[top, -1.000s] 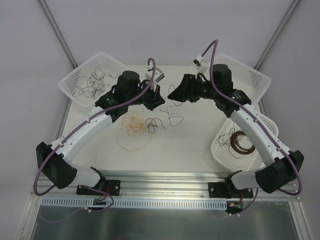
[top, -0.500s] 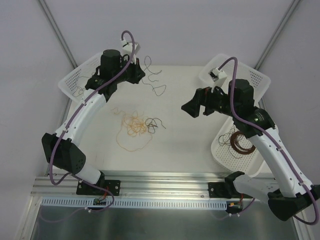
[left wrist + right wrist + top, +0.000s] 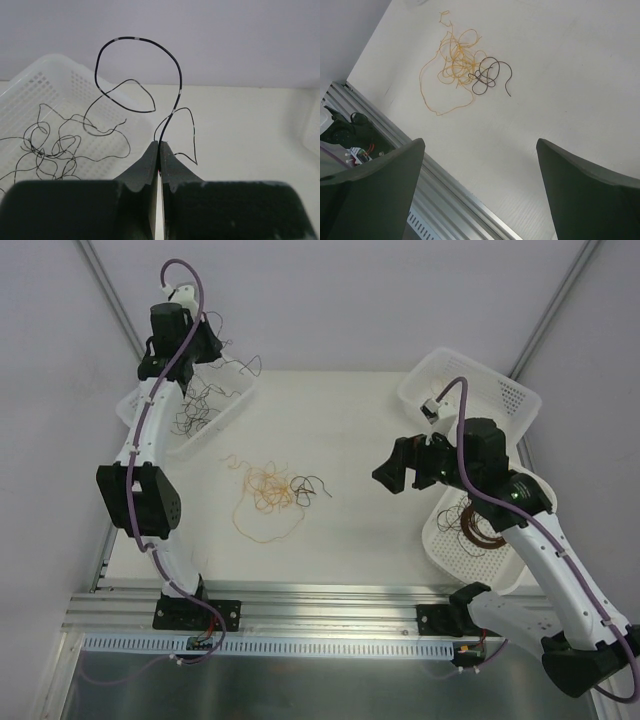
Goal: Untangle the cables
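My left gripper [image 3: 212, 348] is raised over the far-left white basket [image 3: 215, 425] and is shut on a thin black cable [image 3: 240, 366] that dangles from it. In the left wrist view the fingertips [image 3: 160, 145] pinch that black cable [image 3: 177, 70], which loops upward. More black cables [image 3: 50, 150] lie in the basket [image 3: 30, 80]. A yellow-tan tangle [image 3: 265, 495] and a dark cable [image 3: 310, 487] lie on the table. My right gripper [image 3: 385, 475] is open and empty, hovering right of them. The right wrist view shows the yellow tangle [image 3: 455, 65] and the dark cable [image 3: 490, 75] ahead of the gripper [image 3: 480, 145].
A white basket [image 3: 440, 540] at the near right holds a neat brown ring coil [image 3: 482, 525]. Another white basket [image 3: 500, 390] stands at the far right. An aluminium rail [image 3: 330, 600] runs along the table's near edge.
My left arm has swung up and to the far left, carrying the black cable from the table's middle to above the left basket. My right arm has drawn back to the right.
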`<state>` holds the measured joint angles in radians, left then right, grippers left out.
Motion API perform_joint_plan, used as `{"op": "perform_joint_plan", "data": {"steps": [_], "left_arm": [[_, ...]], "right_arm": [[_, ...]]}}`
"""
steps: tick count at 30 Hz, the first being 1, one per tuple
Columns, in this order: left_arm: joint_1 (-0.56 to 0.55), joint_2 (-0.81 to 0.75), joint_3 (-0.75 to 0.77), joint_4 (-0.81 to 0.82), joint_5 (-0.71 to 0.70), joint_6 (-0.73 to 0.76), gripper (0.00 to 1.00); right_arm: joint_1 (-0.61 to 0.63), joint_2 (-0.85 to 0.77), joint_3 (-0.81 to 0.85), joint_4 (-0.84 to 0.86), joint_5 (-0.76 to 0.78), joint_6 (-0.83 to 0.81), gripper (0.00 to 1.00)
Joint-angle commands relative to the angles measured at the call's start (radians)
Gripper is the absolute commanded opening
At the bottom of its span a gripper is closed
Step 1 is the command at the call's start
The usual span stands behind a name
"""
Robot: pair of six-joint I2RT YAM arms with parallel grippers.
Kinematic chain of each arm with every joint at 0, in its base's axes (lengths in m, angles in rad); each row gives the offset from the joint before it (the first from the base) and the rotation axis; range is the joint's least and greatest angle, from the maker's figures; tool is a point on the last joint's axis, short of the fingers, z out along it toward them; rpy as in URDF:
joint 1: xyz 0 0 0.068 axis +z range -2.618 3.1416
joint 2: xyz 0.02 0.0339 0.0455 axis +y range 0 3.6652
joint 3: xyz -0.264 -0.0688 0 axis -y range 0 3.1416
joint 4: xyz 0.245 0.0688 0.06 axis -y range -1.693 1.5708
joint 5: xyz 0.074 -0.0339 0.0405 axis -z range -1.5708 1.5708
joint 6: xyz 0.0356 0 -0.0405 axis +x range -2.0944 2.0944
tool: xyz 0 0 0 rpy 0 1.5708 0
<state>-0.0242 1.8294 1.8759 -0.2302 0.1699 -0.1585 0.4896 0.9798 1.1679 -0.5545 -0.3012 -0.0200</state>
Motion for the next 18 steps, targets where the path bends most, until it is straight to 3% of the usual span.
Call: {"op": "perform_joint_plan", "data": {"steps": [1,10,13,14,16,17,18], "left_arm": [[0.059,0.054,0.048,0.022,-0.015,-0.072,0.0],[0.243,0.211,-0.016,0.023,0.046,-0.154,0.01],[0.286,0.211,-0.095,0.025,0.045,-0.202,0.25],[0.296,0.196,-0.115,0.025,0.042,-0.208,0.4],[0.303,0.171,-0.165,0.022,0.037,-0.197,0.59],[0.302,0.142,-0.178,0.022,0.034,-0.185,0.75],[0.303,0.124,-0.202,0.019,0.033,-0.17,0.81]], "right_arm": [[0.003,-0.038,0.001,-0.012,0.03,-0.018,1.0],[0.004,-0.026,-0.008,-0.024,0.05,0.0,1.0],[0.003,0.002,-0.001,-0.024,0.051,0.0,1.0],[0.003,0.01,0.001,-0.022,0.051,0.0,0.99],[0.004,0.04,0.003,-0.015,0.05,0.002,0.99],[0.006,0.049,0.001,-0.004,0.047,0.0,1.0],[0.004,0.077,0.001,0.002,0.043,0.0,1.0]]}}
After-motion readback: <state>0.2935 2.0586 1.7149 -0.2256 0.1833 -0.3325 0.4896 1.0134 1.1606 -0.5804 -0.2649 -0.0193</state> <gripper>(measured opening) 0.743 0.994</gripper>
